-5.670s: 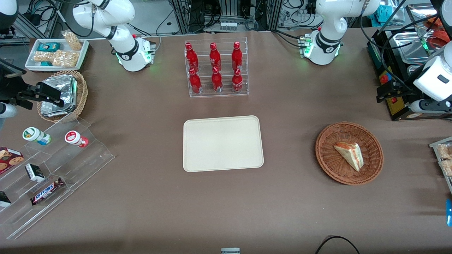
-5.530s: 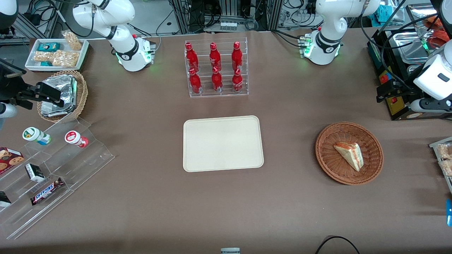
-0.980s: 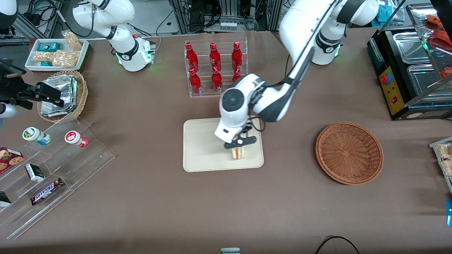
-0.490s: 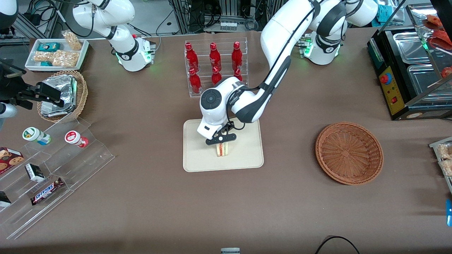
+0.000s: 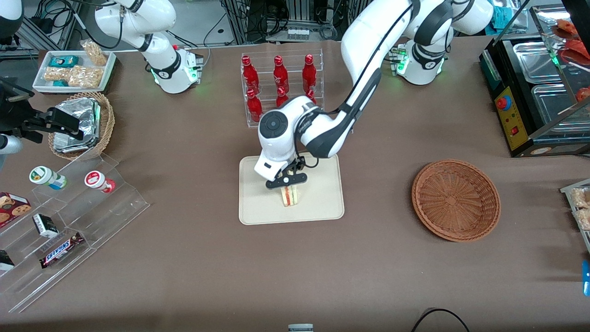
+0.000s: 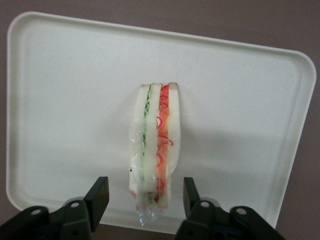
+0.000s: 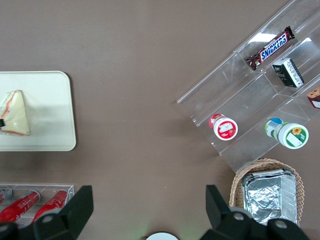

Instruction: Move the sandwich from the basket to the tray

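Nearest the front camera, toward the parked arm's end of the table [image 5: 295, 276], a clear tiered stand [image 5: 69, 230] holds one Snickers bar [image 5: 61, 250], two small dark boxes, a red cookie box, and two lidded cups, one with a green lid [image 5: 46, 177] and one with a red lid [image 5: 98, 180]. Toward the working arm's end lies the one round reddish-brown basket [image 5: 456, 200], with nothing in it.

Midway across the table sits the one cream tray [image 5: 258, 203]. On it stands the single sandwich [image 5: 289, 196], on edge, its red and green filling layers facing up; the wrist view shows it as a narrow wedge [image 6: 154, 150] resting on the tray [image 6: 60, 100]. The left arm's claw [image 5: 286, 180] hangs just above the sandwich, and in the wrist view its two fingers [image 6: 97, 195] are spread, one on each side of the wedge with a gap between each finger and the wrap, so the claw [image 6: 145, 197] grips nothing.

Farther from the camera, a clear rack [image 5: 282, 90] carries six red bottles in two rows of three, the arm covering parts of two. Toward the parked arm's end stand one paler wicker basket of foil packs [image 5: 83, 124] and, farther still, one small white tray of snack packets [image 5: 73, 69]
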